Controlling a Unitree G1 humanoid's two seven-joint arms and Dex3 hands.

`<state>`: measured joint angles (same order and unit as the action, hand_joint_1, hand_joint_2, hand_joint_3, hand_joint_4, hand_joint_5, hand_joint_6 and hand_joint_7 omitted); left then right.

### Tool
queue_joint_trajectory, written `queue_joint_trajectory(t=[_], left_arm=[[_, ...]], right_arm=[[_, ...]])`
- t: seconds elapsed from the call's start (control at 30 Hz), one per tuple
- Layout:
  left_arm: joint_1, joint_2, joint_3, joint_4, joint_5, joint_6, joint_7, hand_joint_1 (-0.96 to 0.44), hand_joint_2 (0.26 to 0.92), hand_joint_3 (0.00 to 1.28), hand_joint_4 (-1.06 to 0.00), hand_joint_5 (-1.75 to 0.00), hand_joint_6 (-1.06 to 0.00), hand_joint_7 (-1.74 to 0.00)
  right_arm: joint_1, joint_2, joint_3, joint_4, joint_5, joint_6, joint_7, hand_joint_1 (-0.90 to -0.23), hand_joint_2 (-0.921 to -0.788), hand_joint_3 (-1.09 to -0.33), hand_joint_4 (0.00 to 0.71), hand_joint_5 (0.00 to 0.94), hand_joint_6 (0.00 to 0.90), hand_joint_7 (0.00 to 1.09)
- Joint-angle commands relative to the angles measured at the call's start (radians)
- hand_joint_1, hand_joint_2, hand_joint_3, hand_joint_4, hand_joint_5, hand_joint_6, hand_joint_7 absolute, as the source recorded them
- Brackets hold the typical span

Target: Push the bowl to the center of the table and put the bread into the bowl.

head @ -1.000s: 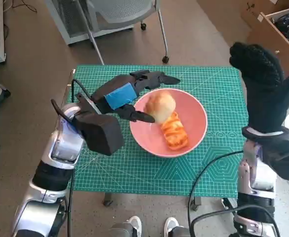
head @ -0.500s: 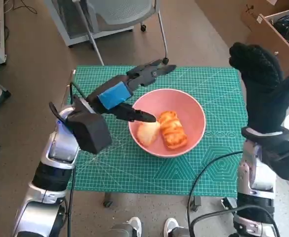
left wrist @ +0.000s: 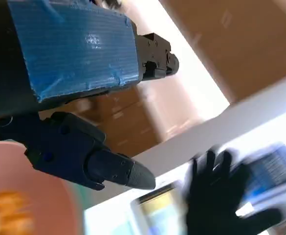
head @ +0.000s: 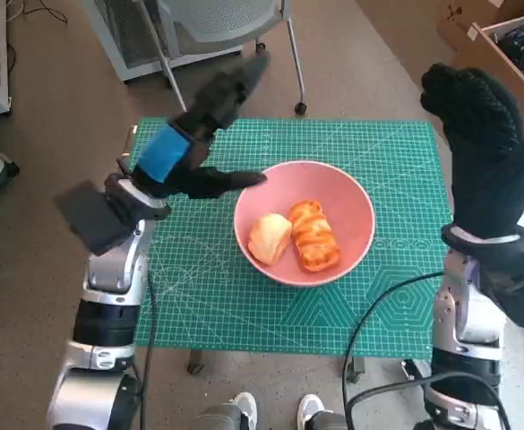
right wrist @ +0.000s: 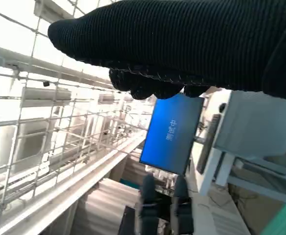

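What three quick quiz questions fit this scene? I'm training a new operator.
1. True or false: both bread pieces lie inside the bowl.
2. What colour is the bowl? A) pink B) white C) blue
3. Fill in: the left robot hand holds ____.

Key: 1 true; 2 A; 3 nothing. The left robot hand is raised beside the bowl's rim with its fingers apart; the right robot hand is raised off the mat.
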<state>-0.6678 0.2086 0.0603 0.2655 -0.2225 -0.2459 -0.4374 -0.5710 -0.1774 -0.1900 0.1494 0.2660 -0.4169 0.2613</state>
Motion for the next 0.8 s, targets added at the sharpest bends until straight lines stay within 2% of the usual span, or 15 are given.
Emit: queue_joint_trajectory(t=[0.03, 0.3, 0.47, 0.63, 0.8], left_arm=[[0.03, -0.058, 0.027, -0.05, -0.044, -0.013, 0.045, -0.63, 0.921, 0.19, 0.0, 0.0, -0.01, -0.31], [0.044, -0.109, 0.041, -0.104, -0.065, -0.03, 0.087, -0.62, 0.921, 0.25, -0.01, -0.01, 0.0, -0.39], [0.045, -0.129, 0.052, -0.122, -0.092, -0.026, 0.099, -0.61, 0.921, 0.26, -0.08, -0.05, 0.0, -0.54], [0.045, -0.14, 0.056, -0.139, -0.102, -0.009, 0.116, -0.6, 0.92, 0.27, -0.1, -0.09, 0.0, -0.62], [0.046, -0.142, 0.056, -0.162, -0.102, 0.01, 0.135, -0.6, 0.916, 0.27, -0.02, -0.28, 0.0, -0.64]], right_arm=[[-0.006, -0.007, 0.003, 0.0, -0.02, 0.004, -0.01, -0.525, -0.921, -0.584, 0.388, 0.008, 0.19, 0.61], [-0.019, -0.008, 0.003, 0.011, -0.027, -0.007, -0.008, -0.531, -0.921, -0.578, 0.39, 0.006, 0.2, 0.59], [-0.03, -0.008, 0.004, 0.027, -0.04, -0.013, -0.011, -0.539, -0.921, -0.575, 0.39, 0.005, 0.204, 0.57], [-0.034, -0.01, 0.002, 0.035, -0.048, -0.016, -0.011, -0.541, -0.921, -0.572, 0.39, 0.004, 0.201, 0.56], [-0.032, -0.012, 0.004, 0.033, -0.048, -0.012, -0.011, -0.531, -0.921, -0.572, 0.385, 0.001, 0.2, 0.55]])
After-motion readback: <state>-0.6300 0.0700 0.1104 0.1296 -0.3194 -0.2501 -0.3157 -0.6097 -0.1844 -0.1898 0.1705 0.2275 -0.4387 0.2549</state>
